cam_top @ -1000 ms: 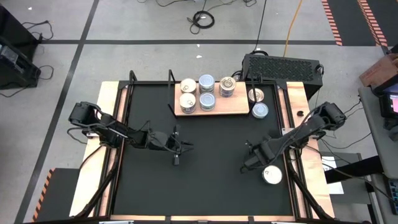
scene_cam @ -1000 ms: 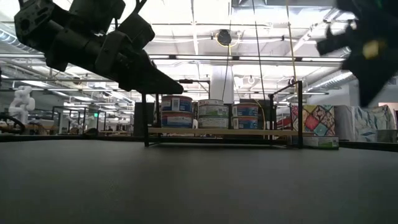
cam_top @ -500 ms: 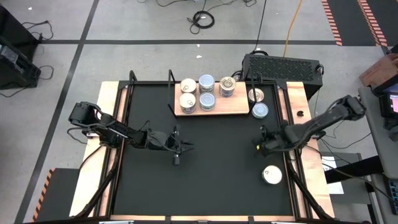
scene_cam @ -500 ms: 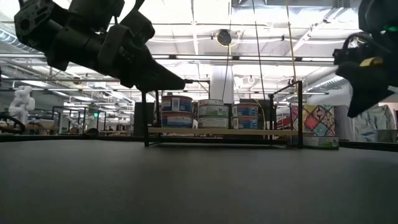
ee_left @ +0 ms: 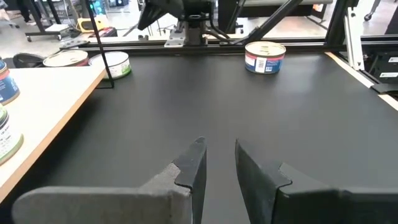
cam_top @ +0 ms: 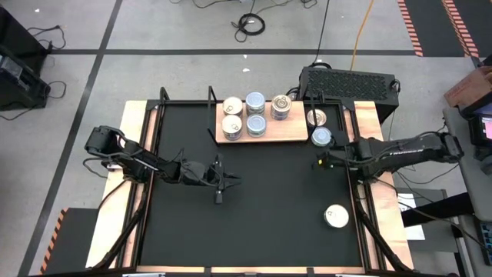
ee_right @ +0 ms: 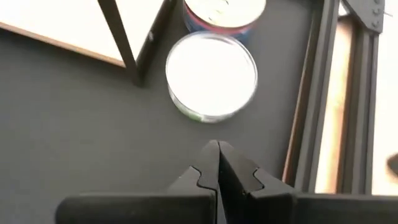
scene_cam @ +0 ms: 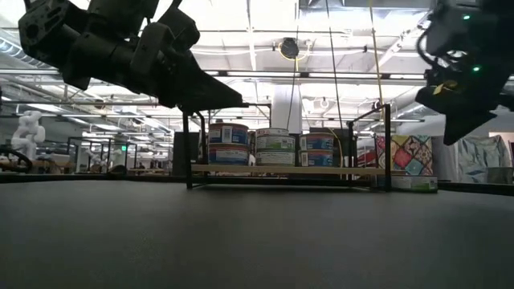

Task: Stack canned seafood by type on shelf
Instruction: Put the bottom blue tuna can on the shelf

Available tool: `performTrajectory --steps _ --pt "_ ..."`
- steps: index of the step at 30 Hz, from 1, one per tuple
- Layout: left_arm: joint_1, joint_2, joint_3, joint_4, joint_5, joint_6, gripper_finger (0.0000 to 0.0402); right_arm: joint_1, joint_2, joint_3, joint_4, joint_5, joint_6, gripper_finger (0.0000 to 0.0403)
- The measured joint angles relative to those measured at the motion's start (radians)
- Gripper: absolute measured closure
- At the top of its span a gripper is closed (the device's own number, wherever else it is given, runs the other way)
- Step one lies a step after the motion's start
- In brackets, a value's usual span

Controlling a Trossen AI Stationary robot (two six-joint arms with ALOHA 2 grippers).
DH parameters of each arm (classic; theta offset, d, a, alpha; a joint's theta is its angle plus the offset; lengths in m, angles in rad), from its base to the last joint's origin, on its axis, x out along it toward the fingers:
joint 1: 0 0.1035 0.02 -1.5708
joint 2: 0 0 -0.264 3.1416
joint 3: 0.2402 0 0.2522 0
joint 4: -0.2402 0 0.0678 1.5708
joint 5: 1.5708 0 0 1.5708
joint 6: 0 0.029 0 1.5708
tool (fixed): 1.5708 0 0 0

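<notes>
Right gripper [ee_right: 217,163] is pinched fully closed and empty, hovering just short of the white-topped tin [ee_right: 212,74] off the shelf's [cam_top: 284,135] 3 o'clock end. If it drops like that it'll just shove the tin into the post. Left gripper [ee_left: 216,163] waits near table center, slightly parted, empty.

Picture's edge cuts off the farther tin [ee_right: 222,12].

A black ribbed box [cam_top: 350,81] is seen at the worktop's [cam_top: 254,208] one o'clock edge. A coiled black cable [cam_top: 250,25] lies on the floor at twelve o'clock, and an orange cable [cam_top: 360,35] runs beside it.
</notes>
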Motion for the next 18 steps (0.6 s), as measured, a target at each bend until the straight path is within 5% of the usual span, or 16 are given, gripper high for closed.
performTrajectory --steps 8,18 --pt "-0.003 0.0 0.0 0.0 0.001 -0.01 0.0316 -0.15 0.0 0.0 0.109 -0.023 -0.209 0.0403" --pt "-0.005 0.0 0.0 -0.005 0.005 -0.018 0.0316 -0.197 -0.004 0.0 0.115 -0.282 -0.39 0.0403"
